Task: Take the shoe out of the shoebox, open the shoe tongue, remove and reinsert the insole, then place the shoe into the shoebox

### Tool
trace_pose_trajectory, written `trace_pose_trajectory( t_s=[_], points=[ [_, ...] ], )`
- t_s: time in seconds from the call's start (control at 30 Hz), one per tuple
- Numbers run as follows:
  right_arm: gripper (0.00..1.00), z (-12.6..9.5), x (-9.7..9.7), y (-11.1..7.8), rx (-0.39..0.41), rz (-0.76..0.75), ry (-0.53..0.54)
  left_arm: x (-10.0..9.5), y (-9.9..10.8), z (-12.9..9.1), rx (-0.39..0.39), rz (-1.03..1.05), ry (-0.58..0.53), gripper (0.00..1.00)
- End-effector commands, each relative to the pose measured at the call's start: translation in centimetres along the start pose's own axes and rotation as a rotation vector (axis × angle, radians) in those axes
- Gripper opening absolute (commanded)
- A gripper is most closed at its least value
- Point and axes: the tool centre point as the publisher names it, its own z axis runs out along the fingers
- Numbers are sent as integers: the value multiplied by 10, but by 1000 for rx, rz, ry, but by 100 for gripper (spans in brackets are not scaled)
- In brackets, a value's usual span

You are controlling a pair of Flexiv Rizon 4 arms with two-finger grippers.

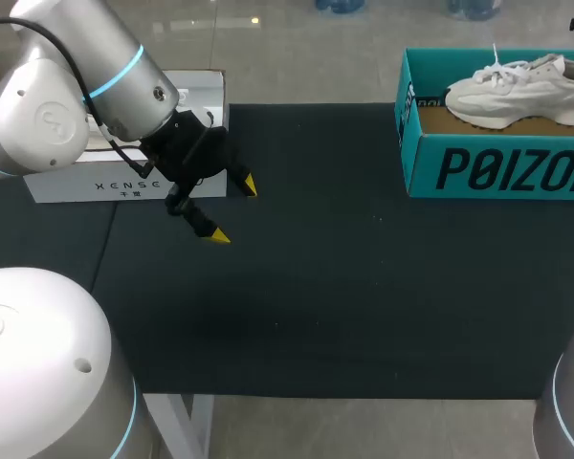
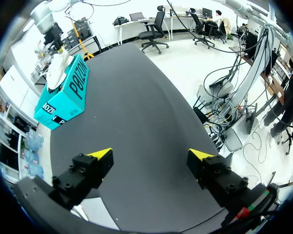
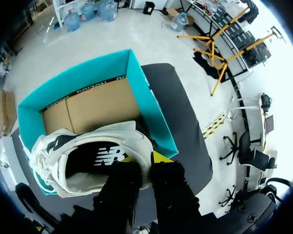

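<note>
**A:** Where is the shoe (image 1: 517, 94)?

**B:** At the open top of the teal shoebox (image 1: 497, 170), which stands at the far right of the black table (image 1: 344, 287). The shoe is white and lies lengthwise, toe toward the table's middle. The right wrist view shows the box's brown cardboard floor (image 3: 93, 105) beyond it. Whether the sole touches the box, I cannot tell.

**A:** And the right jaws?

**B:** The right jaws are clenched on the shoe's heel rim. One finger is inside the collar and the other outside, with a yellow tip (image 3: 159, 157) against the mesh.

**A:** The left jaws?

**B:** The left jaws are released, spread wide, with nothing between them. The left arm (image 1: 77, 86) comes in at the far left. Its yellow fingertips (image 2: 101, 155) hang over bare table, just in front of a white box (image 1: 77, 186) and well apart from the shoebox
</note>
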Motion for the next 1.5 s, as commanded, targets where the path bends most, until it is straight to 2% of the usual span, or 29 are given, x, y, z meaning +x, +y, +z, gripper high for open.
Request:
trace_pose_trajectory(
  t_s=[0.03,0.4,1.07,1.5],
  points=[
    [0,10,1,1,5,-12,4,0,0,1,-3,0,1,100],
    [0,36,5,-8,36,-29,18,0,0,1,-3,0,1,100],
    [0,113,29,-14,67,-49,25,0,0,1,-3,0,1,100],
    [0,141,42,-21,73,-37,53,0,0,1,-3,0,1,100]
  ],
)
